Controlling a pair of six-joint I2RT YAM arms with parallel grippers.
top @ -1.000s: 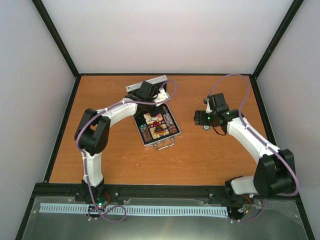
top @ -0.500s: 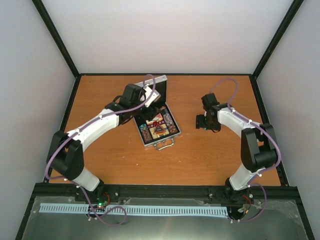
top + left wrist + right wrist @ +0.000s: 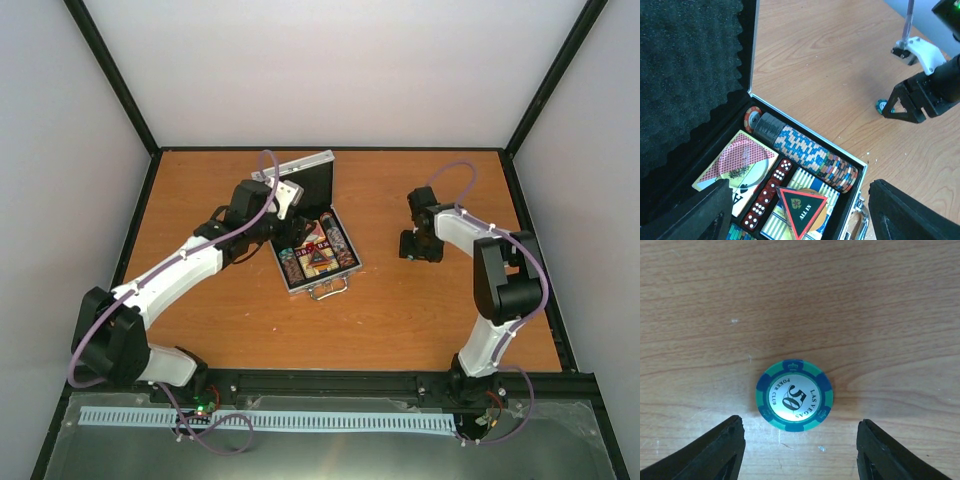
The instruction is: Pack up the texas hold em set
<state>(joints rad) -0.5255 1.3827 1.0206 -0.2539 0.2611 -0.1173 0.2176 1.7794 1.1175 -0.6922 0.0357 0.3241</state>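
Near ctr of the top view, a bit to the left, the case (image 3: 815,133) lies open on the table (image 3: 400,320). Its lid (image 3: 310,180) stands up at the far side and the handle (image 3: 327,290) is at the near side. Lid inside is black foam (image 3: 685,75), at upper left of the L wrist view. Inside the case:
- chip row (image 3: 810,157) lying on edge along the right wall, w/ one orange chip (image 3: 753,117) face up at its far end
- red dice (image 3: 767,192) in a line just beside the row
- cards (image 3: 737,165) w/ red back at the left
- black-red triangle button (image 3: 801,209) on an orange disc (image 3: 820,215), lower ctr

L gripper (image 3: 800,200) hovers above the case, near the lid. Its jaws are released and wide apart, nothing btw them.

Right of ctr in the top view, the R gripper (image 3: 799,430) points down at the table, well apart from the case. Under it the 50 chip (image 3: 794,395), green-blue, lies flat on the wood, outside the case. R jaws are parted, one finger at each side of this chip. Bare wood shows btw each finger and the chip, so no grasp. Same chip appears small at right of the L wrist view, just beside the R gripper's black finger
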